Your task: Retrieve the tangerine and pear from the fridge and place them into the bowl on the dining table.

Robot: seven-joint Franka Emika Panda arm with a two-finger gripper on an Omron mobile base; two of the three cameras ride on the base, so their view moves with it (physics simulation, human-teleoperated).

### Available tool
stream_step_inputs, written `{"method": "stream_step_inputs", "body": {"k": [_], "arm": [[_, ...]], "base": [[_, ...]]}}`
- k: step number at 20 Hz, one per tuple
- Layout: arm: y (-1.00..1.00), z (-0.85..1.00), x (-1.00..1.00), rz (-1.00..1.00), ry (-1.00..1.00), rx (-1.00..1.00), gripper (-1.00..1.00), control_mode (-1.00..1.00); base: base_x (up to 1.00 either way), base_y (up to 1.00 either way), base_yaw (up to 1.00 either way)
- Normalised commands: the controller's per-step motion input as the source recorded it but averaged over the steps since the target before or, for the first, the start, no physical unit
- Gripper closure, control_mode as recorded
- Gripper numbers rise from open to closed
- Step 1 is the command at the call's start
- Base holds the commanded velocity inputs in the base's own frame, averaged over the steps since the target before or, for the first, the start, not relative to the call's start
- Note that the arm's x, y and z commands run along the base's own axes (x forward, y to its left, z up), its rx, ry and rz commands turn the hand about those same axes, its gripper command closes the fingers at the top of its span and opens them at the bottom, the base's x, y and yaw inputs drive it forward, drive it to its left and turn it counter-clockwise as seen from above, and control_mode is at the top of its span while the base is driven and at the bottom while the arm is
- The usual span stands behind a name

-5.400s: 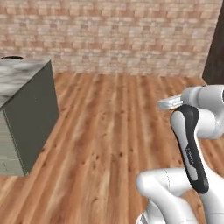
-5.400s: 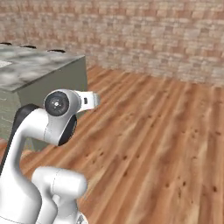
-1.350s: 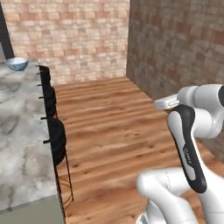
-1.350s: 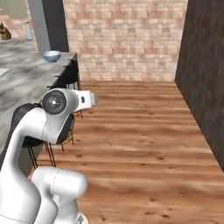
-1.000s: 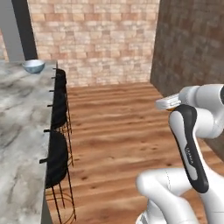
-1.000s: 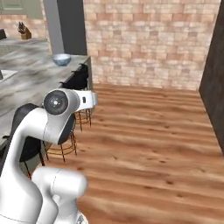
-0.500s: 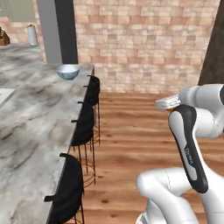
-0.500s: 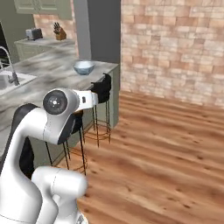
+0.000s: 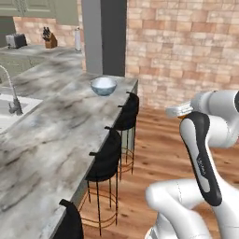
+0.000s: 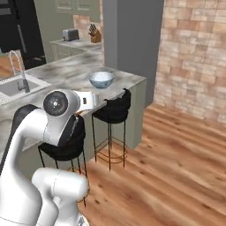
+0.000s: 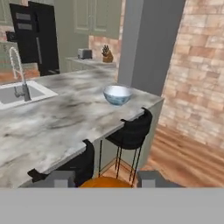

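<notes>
Orange fruit, the tangerine [image 11: 106,183], sits between the two fingers [image 11: 59,179] of the claw [image 11: 105,180], which is closed around it. Ahead of the claw and a little higher, the bowl [image 11: 117,94] stands on the marble dining table [image 11: 65,118], well apart from it.

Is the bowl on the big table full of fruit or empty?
Empty. The bowl sits upright on the dining table, and its white inside shows no fruit in the hand view or the base views.
</notes>
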Motion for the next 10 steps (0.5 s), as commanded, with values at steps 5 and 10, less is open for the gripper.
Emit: {"method": "stream_step_inputs", "body": {"k": [5, 10], "arm": [[0.00, 0.00, 0.00, 0.00, 0.00, 0.00, 1.00, 1.00], [0.00, 0.00, 0.00, 0.00, 0.00, 0.00, 1.00, 1.00]], "base": [[1.00, -0.40, 0.46], [1.00, -0.48, 0.46]]}}
